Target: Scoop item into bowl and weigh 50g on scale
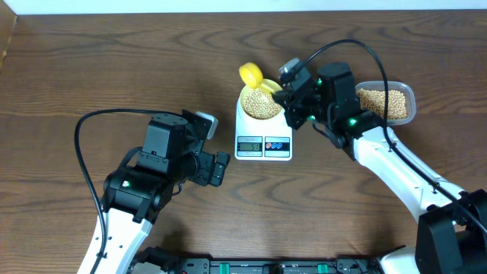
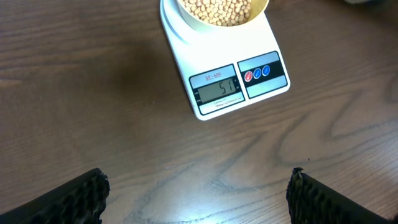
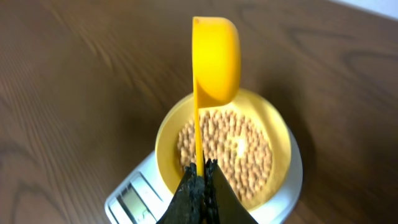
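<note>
- The right pincer (image 3: 200, 180) is fully closed, its jaws clamped on the thin handle of a yellow scoop (image 3: 216, 59).
- The scoop is turned on its edge, so the right wrist view shows its cup from the side. What the cup holds cannot be told.
- From overhead, the cup sits over the far-left edge of the bowl (image 1: 260, 103), with the handle running back across the rim to the pincer.
- The pale-yellow bowl stands on the platform of the scale (image 2: 186, 43), which it nearly covers.
- A layer of tan beans (image 3: 230, 149) covers the floor of the bowl.
- The scale is white and lies flat near the middle of the desk (image 1: 91, 61), its front edge toward the robot.
- On that front edge is the grey display (image 2: 216, 90), whose digits look like 51, and beside it a panel of small round buttons (image 2: 262, 73).
- To the right of the scale, behind the right arm, a clear container (image 1: 386, 103) holds more of the beans. The arm partly covers it.
- The left pincer (image 2: 198, 190) is spread wide with nothing between its jaws.
- It hovers over bare wood near the scale's front-left corner, touching nothing, and faces the display.
</note>
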Robot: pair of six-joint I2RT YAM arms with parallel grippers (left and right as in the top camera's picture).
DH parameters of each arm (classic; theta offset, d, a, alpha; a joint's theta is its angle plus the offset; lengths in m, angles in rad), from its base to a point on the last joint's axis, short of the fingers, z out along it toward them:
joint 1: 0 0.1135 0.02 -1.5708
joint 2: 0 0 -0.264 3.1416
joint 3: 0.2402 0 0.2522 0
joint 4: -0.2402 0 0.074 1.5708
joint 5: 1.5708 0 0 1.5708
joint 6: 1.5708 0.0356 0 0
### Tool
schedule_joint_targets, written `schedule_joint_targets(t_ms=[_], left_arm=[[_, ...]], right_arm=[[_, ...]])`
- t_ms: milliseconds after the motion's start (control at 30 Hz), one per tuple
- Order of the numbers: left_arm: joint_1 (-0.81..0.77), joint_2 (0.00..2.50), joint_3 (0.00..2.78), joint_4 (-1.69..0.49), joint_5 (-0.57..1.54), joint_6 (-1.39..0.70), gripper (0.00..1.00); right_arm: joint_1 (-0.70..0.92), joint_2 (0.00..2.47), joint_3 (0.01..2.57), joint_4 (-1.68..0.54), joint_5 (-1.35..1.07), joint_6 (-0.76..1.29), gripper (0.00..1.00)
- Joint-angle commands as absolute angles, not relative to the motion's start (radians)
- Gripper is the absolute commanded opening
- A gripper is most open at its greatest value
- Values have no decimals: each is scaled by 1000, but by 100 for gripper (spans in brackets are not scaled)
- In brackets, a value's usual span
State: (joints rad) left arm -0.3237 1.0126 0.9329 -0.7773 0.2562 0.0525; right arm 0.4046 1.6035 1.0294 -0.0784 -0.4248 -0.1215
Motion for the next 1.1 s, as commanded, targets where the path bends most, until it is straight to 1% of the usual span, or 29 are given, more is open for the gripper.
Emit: schedule_joint_targets(t_ms=[0, 133, 333, 1067], left_arm=[[-326, 1012, 933, -776, 245, 54, 94], [-326, 1012, 933, -776, 245, 54, 94], [-326, 1012, 933, -776, 245, 54, 93], [-326, 1012, 933, -776, 245, 54, 94]], right_arm=[[421, 1599, 1039, -127, -355, -226, 1], [426, 1599, 1039, -148, -318, -229, 1], [429, 1602, 1039, -221, -319, -331, 1], [447, 1633, 1037, -220, -202, -429, 1]])
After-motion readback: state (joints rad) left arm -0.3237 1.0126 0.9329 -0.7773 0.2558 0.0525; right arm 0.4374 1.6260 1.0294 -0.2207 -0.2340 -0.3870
